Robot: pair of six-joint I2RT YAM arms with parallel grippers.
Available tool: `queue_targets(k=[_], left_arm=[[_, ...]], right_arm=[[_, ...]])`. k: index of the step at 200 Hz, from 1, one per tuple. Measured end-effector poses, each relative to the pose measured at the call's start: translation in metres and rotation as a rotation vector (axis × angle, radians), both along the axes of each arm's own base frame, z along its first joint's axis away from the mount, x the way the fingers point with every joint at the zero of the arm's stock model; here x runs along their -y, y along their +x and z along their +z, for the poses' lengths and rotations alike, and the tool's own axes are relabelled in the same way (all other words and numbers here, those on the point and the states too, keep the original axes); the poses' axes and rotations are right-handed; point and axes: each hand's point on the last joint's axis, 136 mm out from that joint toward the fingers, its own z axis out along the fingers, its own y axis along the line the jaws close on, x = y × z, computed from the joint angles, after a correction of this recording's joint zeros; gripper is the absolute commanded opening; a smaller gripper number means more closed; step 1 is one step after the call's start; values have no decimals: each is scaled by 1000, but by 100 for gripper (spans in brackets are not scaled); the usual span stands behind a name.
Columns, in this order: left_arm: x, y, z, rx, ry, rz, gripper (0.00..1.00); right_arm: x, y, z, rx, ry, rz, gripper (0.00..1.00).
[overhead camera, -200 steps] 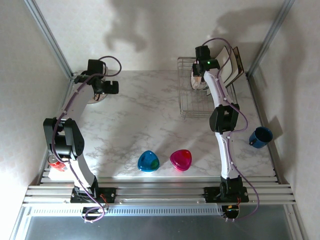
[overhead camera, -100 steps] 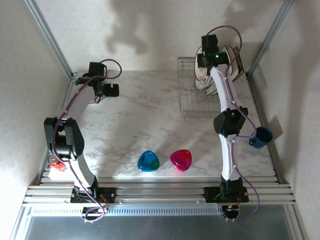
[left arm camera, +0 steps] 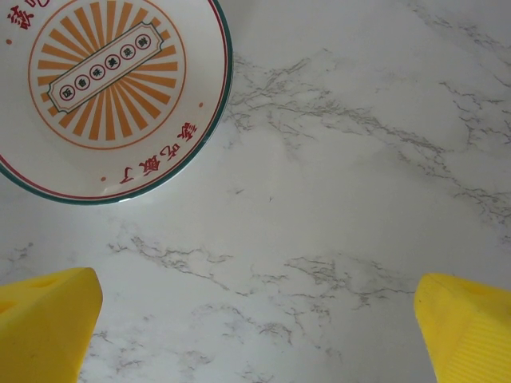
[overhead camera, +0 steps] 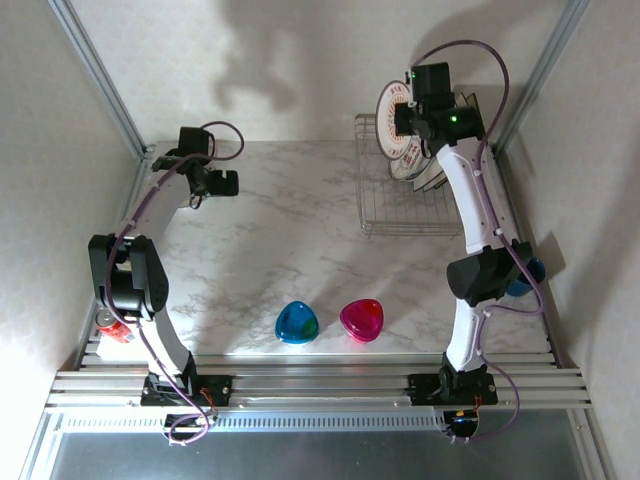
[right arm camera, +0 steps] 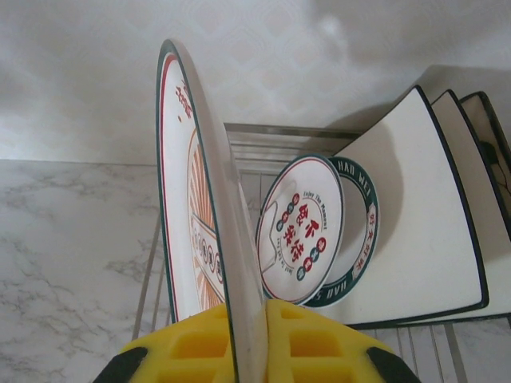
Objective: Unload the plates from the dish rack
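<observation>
While right fingers point(right arm camera: 217, 343) pinch a plate point(right arm camera: 188, 199) by its rim above the rack point(overhead camera: 385, 212), left fingers point(left arm camera: 46, 319) gape empty over desk point(overhead camera: 290, 225) | risk: edge grip may slip, dropping it onto racked plates point(right arm camera: 307, 231)

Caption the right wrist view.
Right pincer grips a round plate by its rim; behind, the dish rack holds two smaller round plates and square plates.
</observation>
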Motion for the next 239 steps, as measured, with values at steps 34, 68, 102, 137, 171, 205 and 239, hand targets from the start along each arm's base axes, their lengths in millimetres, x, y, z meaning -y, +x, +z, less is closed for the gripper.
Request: queue_targets(k=[34, 68, 102, 137, 171, 205, 239], left_arm=[[0, 0, 0, 2, 0, 0, 99], [0, 1, 0, 7, -2, -1, 100], [2, 3, 1, 13, -8, -5, 100], [5, 4, 2, 21, -23, -15, 100], [8, 6, 3, 30, -37, -24, 100], [11, 6, 3, 29, -51, -35, 100], [23, 9, 6, 44, -111, -65, 99]], right_arm=[[-8, -10, -22, -57, 37, 39, 0], [-28, -29, -44, -120, 223, 143, 0], [-44, -38, -62, -142, 530, 249, 0], [-63, -36, -91, -186, 821, 335, 0], [-83, -41, -112, -235, 1003, 403, 0], [-89, -41, -110, -235, 1076, 439, 0], [-92, -40, -99, -205, 1099, 473, 0]])
